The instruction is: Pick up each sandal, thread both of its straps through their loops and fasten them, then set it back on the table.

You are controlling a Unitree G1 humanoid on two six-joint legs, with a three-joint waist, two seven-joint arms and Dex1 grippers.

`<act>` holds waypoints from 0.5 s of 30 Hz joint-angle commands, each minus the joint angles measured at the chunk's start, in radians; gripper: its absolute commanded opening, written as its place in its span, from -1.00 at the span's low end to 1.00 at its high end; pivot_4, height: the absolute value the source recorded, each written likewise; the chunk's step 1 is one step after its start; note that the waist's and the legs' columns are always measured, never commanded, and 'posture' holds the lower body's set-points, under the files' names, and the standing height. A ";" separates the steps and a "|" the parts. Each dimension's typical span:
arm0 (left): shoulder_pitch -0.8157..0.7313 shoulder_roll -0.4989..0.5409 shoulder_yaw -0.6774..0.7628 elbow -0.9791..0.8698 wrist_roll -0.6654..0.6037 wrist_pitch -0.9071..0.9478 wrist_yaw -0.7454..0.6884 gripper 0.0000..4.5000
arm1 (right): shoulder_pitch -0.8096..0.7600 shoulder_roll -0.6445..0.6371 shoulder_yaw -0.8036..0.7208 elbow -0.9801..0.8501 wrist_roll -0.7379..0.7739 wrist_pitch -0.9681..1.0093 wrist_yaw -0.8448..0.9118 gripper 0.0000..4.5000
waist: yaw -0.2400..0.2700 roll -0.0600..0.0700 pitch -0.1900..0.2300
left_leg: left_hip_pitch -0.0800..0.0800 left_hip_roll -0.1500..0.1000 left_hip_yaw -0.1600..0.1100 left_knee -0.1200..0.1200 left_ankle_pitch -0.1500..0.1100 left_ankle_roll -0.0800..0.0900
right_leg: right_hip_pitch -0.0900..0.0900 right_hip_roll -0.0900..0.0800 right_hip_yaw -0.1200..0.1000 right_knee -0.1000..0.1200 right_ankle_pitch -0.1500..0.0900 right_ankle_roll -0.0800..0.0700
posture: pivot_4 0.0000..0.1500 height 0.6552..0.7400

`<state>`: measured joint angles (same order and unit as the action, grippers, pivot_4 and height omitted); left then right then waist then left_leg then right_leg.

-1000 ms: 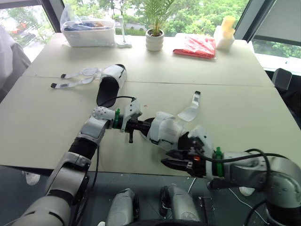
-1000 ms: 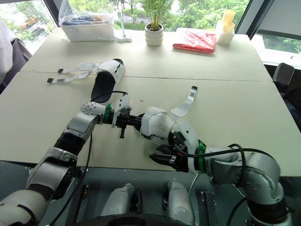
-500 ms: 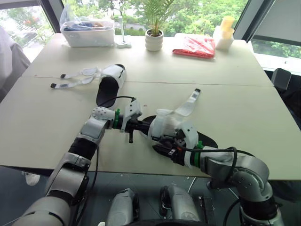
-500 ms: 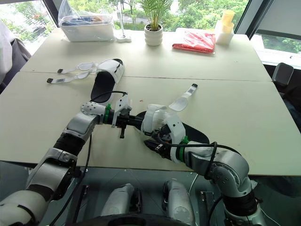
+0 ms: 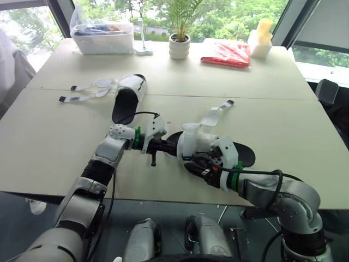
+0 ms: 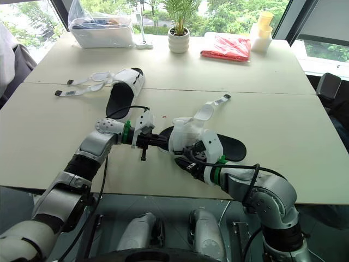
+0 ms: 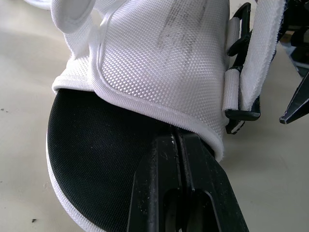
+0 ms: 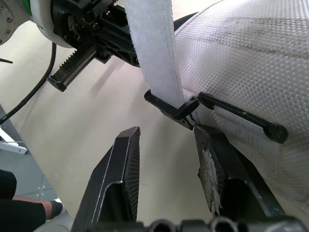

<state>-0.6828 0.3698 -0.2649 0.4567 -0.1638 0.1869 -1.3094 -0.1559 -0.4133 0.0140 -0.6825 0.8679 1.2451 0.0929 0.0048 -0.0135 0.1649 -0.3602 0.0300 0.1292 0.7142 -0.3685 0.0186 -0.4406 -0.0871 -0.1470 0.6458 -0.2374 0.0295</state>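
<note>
Right wrist view showed us the right pincer (image 8: 166, 140) spread wide and holding nothing, one finger (image 8: 116, 179) on either side of the black loop (image 8: 171, 107), through which a white strap (image 8: 152, 48) already ran; a second loop (image 8: 241, 118) beside it stood empty. The left pincer (image 5: 163, 146) was closed tight at the toe of the near sandal (image 5: 212, 147), its tips tucked under the rim of the white upper onto the black footbed (image 7: 96, 159). The heel end seemed to rest on the desk (image 5: 283, 125). We judged the chief risk to be a bad close: the right pincer might catch the loop rather than the strap, or scrape the mesh and drag the sandal out of the narrow toe grip. The loose strap (image 5: 215, 112) arching up behind could also flop out of reach if the sandal twisted. The work sat near the front edge of the desk, so a slipped sandal might go over it. Room was better towards the robot's right and ahead, where the desk lay bare. The second sandal (image 5: 126, 98), with its unfastened straps (image 5: 87, 90), lay well apart on the robot's left, and the plant pot (image 5: 179, 46) and red packet (image 5: 226, 54) stood far back.
</note>
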 commanded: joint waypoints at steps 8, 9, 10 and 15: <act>-0.011 -0.007 -0.018 0.024 0.019 -0.009 -0.008 -1.00 | -0.066 0.016 0.012 0.030 -0.039 -0.075 0.067 -0.17 | -0.008 0.000 0.000 | 0.000 0.000 0.000 0.000 0.000 0.000 | 0.000 0.000 0.000 0.000 0.000 0.000 | 1.00 0.74; -0.012 -0.007 -0.017 0.024 0.020 -0.009 -0.009 -1.00 | -0.069 0.024 0.019 0.038 -0.043 -0.079 0.074 -0.17 | -0.012 0.000 0.000 | 0.000 0.000 0.000 0.000 0.000 0.000 | 0.000 0.000 0.000 0.000 0.000 0.000 | 1.00 0.74; -0.012 -0.007 -0.017 0.025 0.020 -0.009 -0.009 -1.00 | -0.071 0.029 0.023 0.043 -0.047 -0.084 0.079 -0.17 | -0.015 0.000 0.000 | 0.000 0.000 0.000 0.000 0.000 0.000 | 0.000 0.000 0.000 0.001 0.000 0.000 | 1.00 0.74; -0.012 -0.003 -0.013 0.023 0.019 -0.007 -0.007 -1.00 | -0.066 0.052 0.048 0.073 -0.070 -0.088 0.094 -0.55 | -0.021 0.000 0.000 | 0.001 0.000 0.000 0.000 0.000 0.000 | 0.000 0.000 0.000 0.001 0.000 0.000 | 1.00 0.74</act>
<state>-0.6940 0.3796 -0.2579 0.4839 -0.1558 0.1807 -1.3105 -0.2066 -0.3851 0.0371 -0.6088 0.7967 1.1821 0.1744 -0.0162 -0.0134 0.1649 -0.3589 0.0305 0.1292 0.7141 -0.3682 0.0181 -0.4405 -0.0867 -0.1468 0.6473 -0.2374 0.0295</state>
